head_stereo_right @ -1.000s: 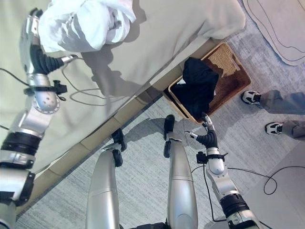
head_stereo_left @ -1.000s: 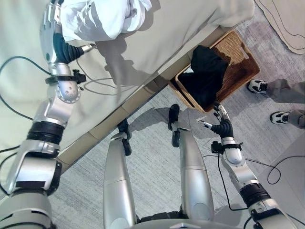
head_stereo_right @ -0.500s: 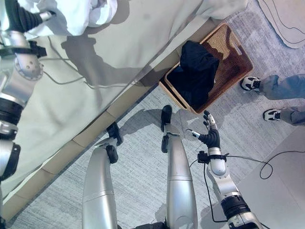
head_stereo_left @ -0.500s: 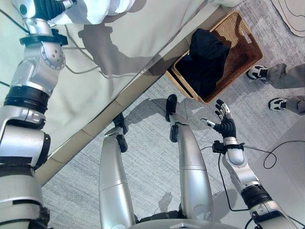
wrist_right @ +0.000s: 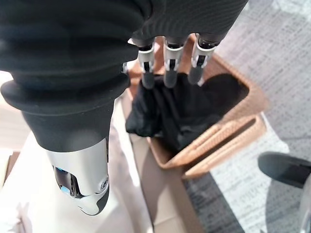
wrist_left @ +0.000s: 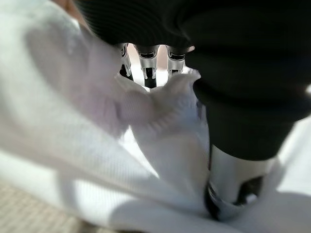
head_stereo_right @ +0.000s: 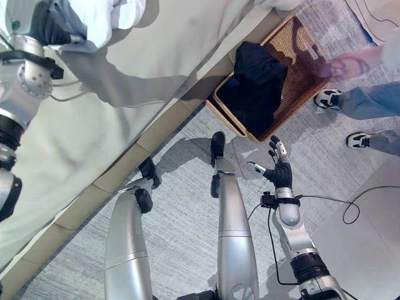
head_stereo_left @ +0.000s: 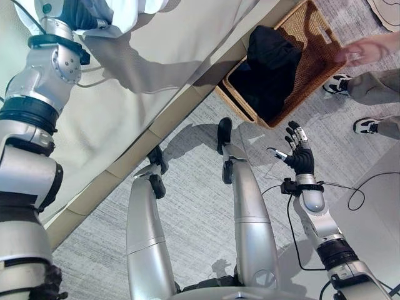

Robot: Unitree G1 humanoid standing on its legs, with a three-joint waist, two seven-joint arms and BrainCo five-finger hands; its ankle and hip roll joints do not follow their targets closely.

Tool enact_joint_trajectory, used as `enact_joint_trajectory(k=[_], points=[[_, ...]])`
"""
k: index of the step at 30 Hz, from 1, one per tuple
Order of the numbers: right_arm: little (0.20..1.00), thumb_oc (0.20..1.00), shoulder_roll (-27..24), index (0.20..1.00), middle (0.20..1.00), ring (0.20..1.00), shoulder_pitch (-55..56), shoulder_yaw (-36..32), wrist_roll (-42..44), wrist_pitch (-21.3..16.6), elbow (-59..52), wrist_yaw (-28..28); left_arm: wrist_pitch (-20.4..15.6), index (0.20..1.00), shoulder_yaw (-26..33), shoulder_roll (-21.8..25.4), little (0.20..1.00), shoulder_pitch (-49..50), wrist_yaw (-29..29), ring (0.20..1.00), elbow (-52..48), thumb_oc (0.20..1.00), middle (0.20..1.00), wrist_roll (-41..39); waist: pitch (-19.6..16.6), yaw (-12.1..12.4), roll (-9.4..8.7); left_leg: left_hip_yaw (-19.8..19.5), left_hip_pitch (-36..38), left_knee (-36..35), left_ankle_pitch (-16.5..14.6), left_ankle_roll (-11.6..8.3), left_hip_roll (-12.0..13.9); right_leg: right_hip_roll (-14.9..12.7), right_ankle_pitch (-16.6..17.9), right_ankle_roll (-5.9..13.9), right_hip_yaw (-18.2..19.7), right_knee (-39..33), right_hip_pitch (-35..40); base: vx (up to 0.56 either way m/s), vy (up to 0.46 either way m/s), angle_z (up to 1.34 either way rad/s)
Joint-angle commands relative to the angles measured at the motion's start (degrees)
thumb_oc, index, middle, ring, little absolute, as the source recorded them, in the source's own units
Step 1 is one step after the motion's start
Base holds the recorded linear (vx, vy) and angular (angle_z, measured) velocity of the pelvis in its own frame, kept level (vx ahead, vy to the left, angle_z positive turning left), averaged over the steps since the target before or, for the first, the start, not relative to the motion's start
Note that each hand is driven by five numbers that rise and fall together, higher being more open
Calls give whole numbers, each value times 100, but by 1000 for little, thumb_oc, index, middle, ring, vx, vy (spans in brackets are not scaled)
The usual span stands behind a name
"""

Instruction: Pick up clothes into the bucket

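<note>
A white garment [head_stereo_left: 134, 7] lies bunched on the beige bed [head_stereo_left: 181, 44] at the upper left. My left hand [head_stereo_left: 81, 12] is pushed into it, and in the left wrist view the white garment [wrist_left: 97, 145] folds over the hand [wrist_left: 146, 60]. A brown wicker basket [head_stereo_left: 322, 53] stands on the floor beside the bed, with a black garment [head_stereo_left: 272, 65] lying in it. My right hand [head_stereo_left: 300, 156] hovers open over the carpet just in front of the basket, fingers spread and holding nothing. In the right wrist view the basket [wrist_right: 233, 126] and the black garment [wrist_right: 189, 111] show past the straight fingers [wrist_right: 167, 68].
A person stands to the right of the basket, with shoes [head_stereo_left: 337, 82] on the carpet and a hand [head_stereo_left: 365, 50] reaching over the basket's far side. The bed's wooden edge [head_stereo_left: 125, 165] runs diagonally across the floor. Grey carpet [head_stereo_left: 194, 206] lies below.
The camera has shifted. A person's hand has come in over the basket. My right hand has barely moved and stays open. My left hand remains at the white garment.
</note>
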Motion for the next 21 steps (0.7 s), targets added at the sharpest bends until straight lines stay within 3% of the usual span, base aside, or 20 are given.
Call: enact_joint_trajectory(k=[1, 12, 19, 20, 21], points=[[1000, 1000, -175, 1000, 1000, 1000, 568, -15, 267, -171, -112, 122, -228, 200, -16, -229, 200, 399, -411, 200, 238, 200, 200, -362, -868, -122, 170, -271, -177, -235, 143, -264, 64, -296, 286, 724, 301, -427, 15, 0, 0, 0], [1000, 1000, -125, 1000, 1000, 1000, 517, -126, 322, -177, -69, 153, -477, 200, 226, -30, 200, 989, -515, 200, -316, 200, 200, -426, -939, -64, 239, -291, 134, -485, 244, -313, 64, -380, 304, 734, 213, -548, 295, 0, 1, 0], [1000, 1000, -184, 1000, 1000, 1000, 420, -358, 132, -150, -29, -13, -608, 200, 851, 211, 200, 2242, -375, 200, -1923, 200, 200, 86, -903, 146, 276, -316, 1025, -1105, 383, -366, 17, -498, 337, 751, 25, -932, 1187, -10, -5, 5], [1000, 1000, -216, 1000, 1000, 1000, 390, -397, 62, -145, -61, -36, -647, 200, 975, 214, 200, 2441, -382, 200, -2138, 200, 200, 124, -889, 164, 250, -292, 1122, -1283, 604, -327, -42, -545, 521, 708, -24, -1092, 1319, 24, -21, 8], [1000, 1000, -260, 1000, 1000, 1000, 367, -424, -27, -121, -95, -77, -671, 200, 1190, 198, 200, 2733, -397, 200, -2415, 200, 200, 105, -906, 220, 277, -336, 1444, -1408, 454, -372, -40, -540, 373, 760, -70, -1141, 1607, -44, -22, 10]])
